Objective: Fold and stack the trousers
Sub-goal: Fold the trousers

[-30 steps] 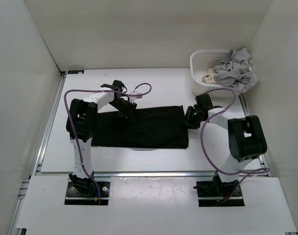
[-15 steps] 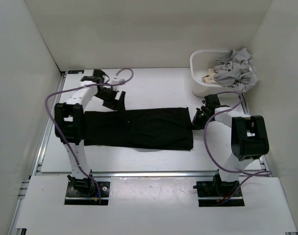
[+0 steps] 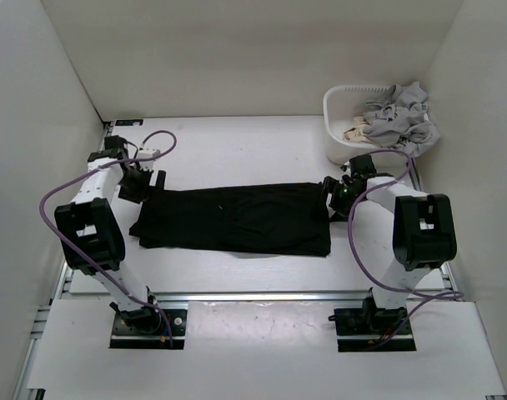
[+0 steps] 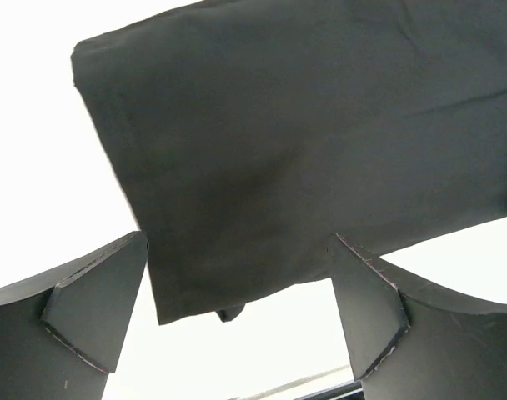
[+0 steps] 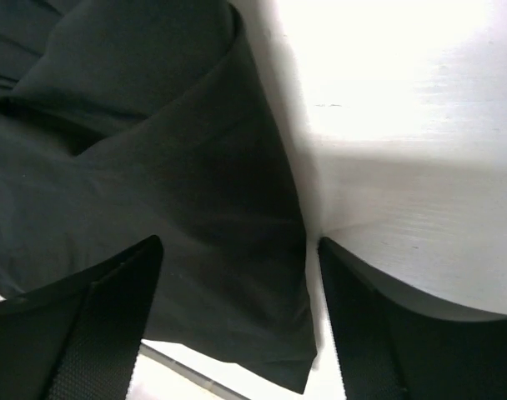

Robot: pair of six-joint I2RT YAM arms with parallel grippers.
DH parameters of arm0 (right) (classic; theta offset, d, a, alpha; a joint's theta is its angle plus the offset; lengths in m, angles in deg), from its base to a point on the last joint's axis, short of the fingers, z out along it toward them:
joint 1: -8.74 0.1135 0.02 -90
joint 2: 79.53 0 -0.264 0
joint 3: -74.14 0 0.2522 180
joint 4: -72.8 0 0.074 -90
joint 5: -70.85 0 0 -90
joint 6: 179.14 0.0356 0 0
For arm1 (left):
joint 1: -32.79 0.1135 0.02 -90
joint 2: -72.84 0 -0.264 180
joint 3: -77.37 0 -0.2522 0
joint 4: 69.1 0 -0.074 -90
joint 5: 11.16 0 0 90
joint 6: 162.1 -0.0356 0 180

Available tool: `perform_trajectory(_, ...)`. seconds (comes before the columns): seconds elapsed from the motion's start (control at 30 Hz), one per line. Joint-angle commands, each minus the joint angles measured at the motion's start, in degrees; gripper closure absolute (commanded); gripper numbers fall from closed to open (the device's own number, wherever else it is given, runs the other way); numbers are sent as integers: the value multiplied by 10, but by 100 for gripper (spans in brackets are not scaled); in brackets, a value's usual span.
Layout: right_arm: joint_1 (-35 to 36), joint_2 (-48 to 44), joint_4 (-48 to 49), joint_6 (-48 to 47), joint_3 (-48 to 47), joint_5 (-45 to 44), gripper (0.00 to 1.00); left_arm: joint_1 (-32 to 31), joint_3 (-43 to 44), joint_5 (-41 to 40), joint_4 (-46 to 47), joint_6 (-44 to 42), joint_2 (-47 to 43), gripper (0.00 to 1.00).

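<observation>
Left tool (image 4: 237, 292) hangs released over the left end of one pair of black trousers (image 3: 237, 218), folded flat on the counter (image 3: 237, 142). Right tool (image 5: 237, 283), apparently released too, partly hides their right edge.

No readable text, label, brand or number anywhere; trousers (image 3: 237, 218) black, with a small pale mark left of the middle.

There is one pair of trousers (image 3: 237, 218), one white basket (image 3: 335, 133), one left gripper (image 3: 143, 187) and one right gripper (image 3: 333, 193).
</observation>
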State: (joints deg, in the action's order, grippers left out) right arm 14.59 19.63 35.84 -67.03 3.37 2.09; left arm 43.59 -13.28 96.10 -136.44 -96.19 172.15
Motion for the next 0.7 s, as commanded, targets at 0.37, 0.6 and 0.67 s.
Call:
perform_trajectory(0.37, 158, -136, -117, 22, -22, -543, 1, 136, 76, 144, 66, 206, -184, 0)
perform_trajectory(0.6, 201, -176, -181, 52, -58, -748, 1, 236, 177, 270, 99, 254, -183, 0)
perform_trajectory(0.67, 201, -176, -203, 52, -70, -769, 1, 244, 177, 339, 117, 218, -190, 0)
